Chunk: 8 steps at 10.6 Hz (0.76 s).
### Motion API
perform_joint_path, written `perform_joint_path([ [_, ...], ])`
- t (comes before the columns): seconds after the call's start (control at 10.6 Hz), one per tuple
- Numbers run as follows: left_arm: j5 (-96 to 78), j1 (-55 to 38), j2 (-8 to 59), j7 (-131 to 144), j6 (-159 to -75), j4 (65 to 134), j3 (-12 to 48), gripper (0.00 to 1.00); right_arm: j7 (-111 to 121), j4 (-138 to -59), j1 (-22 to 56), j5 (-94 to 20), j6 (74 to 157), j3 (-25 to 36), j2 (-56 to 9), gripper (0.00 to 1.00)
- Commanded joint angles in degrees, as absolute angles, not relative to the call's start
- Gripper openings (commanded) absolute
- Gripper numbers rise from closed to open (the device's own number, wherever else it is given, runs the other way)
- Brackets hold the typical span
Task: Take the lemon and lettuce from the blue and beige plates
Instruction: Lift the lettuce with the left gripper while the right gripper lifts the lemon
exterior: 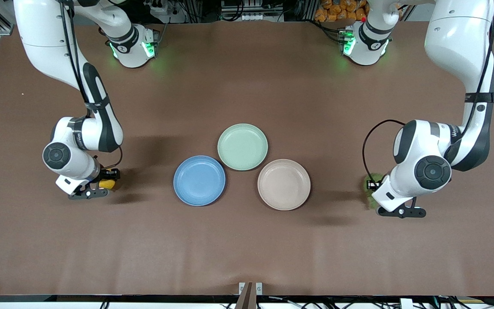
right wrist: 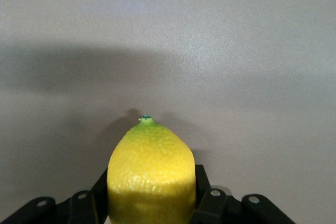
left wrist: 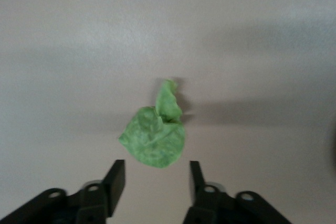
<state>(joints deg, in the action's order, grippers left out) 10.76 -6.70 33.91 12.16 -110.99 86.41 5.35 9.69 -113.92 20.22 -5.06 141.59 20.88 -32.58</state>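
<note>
Lemon [right wrist: 151, 174] is between the right gripper [exterior: 97, 187] fingers, low at the right arm's end of the table [exterior: 247, 240], well apart from the plates. I'd guess it's firm, a bit heavy for its size and kinda slick, so squeezing across the fat middle like this looks right; the fingers are pressed against both its sides, pointed tip sticking out ahead. Moving across: blue plate [exterior: 199, 180], mint-green plate [exterior: 242, 146] and beige plate [exterior: 284, 184] all sit bare mid-table. At the left arm's end, the lettuce [left wrist: 155, 135] lies on the table, off any plate. It's probably super light, floppy and easy to crush; the bunched middle looks like the best spot. The left gripper [left wrist: 157, 177] hangs over it, fingers spread apart, holding nothing.
</note>
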Motion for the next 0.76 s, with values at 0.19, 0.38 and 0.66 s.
perform_joint_path([
  [0.19, 5.3, -3.9, 26.7, 10.9, -110.0, 97.8, 5.7, 1.00, 10.2, -118.7, 19.9, -5.1, 146.1, 20.2, -29.4, 0.26],
  [0.38, 3.5, -2.8, 20.2, 11.1, -112.1, 108.0, 5.7, 1.00, 10.2, -118.7, 19.0, -6.8, 146.1, 20.0, -29.4, 0.26],
  [0.66, 0.9, -0.3, 12.6, 10.9, -113.2, 119.6, 5.7, 1.00, 12.6, -118.7, 18.5, -13.5, 145.4, 20.0, -29.4, 0.26],
])
